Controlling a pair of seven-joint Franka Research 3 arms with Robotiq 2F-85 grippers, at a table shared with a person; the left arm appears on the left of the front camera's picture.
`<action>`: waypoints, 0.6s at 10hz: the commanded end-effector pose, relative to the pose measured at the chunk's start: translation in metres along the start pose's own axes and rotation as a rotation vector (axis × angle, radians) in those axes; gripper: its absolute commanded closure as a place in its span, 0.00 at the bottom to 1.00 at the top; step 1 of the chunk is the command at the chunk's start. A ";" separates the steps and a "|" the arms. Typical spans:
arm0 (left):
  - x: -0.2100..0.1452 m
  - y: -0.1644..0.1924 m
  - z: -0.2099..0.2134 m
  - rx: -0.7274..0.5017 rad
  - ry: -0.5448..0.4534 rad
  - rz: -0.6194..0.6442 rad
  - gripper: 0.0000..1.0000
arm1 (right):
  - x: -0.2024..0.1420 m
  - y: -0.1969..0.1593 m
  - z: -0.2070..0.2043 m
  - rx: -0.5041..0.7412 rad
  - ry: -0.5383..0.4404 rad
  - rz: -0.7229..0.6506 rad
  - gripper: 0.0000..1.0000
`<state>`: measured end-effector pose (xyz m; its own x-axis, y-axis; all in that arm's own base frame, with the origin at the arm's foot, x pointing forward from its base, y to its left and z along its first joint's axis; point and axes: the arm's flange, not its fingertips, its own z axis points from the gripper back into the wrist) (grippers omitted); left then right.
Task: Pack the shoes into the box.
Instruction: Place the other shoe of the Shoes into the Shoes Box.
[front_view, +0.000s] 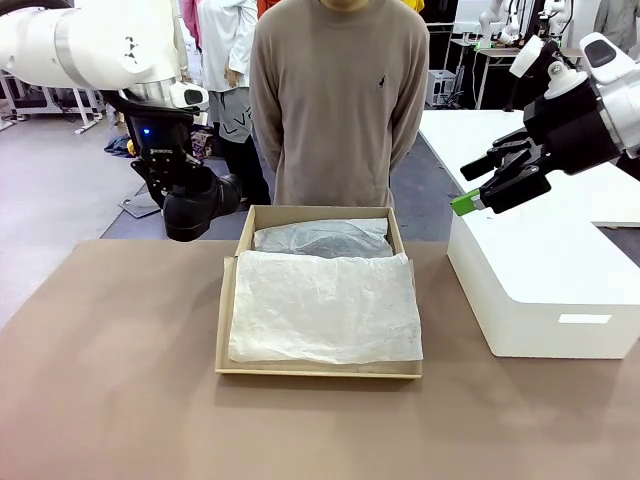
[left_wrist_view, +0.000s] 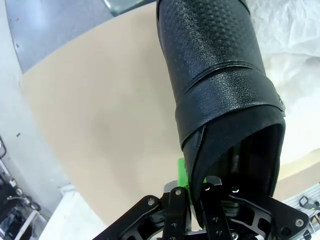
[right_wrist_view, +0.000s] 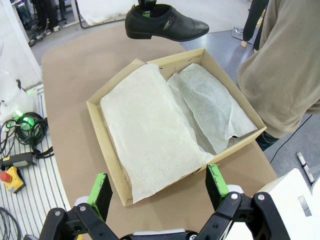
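The left jaws are clenched on one shoe, holding it in the air above the bench. It hangs just beside the far left corner of the box, not yet over it. From the wrist, the hold is only on the thin rim of the shoe's opening, with one green pad outside the leather and the other finger down inside. That's a narrow bite on glossy leather with the whole toe hanging out ahead of it. I'd worry about the shoe swivelling or sliding out if the arm swings quickly.

Next is the wall of the box. The shoe looks low enough that a toe or heel could clip the cardboard, shoving the box along the bench or twisting the shoe in the grip.

The tissue lies spread over nearly the whole opening, so a shoe set down now would likely land on the paper and crumple it. A dark shape shows faintly through the paper at the far end. I can't tell whether it's the other shoe, but dropping onto it could scuff both.

The right jaws hang released over the white box, well apart. The person stands close behind the box.
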<state>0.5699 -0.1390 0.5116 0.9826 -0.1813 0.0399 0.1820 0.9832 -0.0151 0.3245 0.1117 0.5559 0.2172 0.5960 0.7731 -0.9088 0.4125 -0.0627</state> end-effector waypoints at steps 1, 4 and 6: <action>-0.001 0.000 0.002 -0.002 -0.001 -0.009 1.00 | 0.000 -0.003 -0.002 0.014 -0.023 0.019 0.00; -0.001 0.000 0.002 -0.002 -0.001 -0.009 1.00 | 0.000 -0.003 -0.002 0.014 -0.023 0.019 0.00; 0.005 -0.009 0.005 -0.002 -0.019 0.108 1.00 | 0.000 -0.003 -0.002 0.014 -0.023 0.019 0.00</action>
<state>0.5717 -0.1408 0.5074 0.9878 -0.1520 0.0340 0.1527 0.9881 -0.0175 0.3245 0.1117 0.5559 0.2172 0.5960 0.7731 -0.9088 0.4125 -0.0627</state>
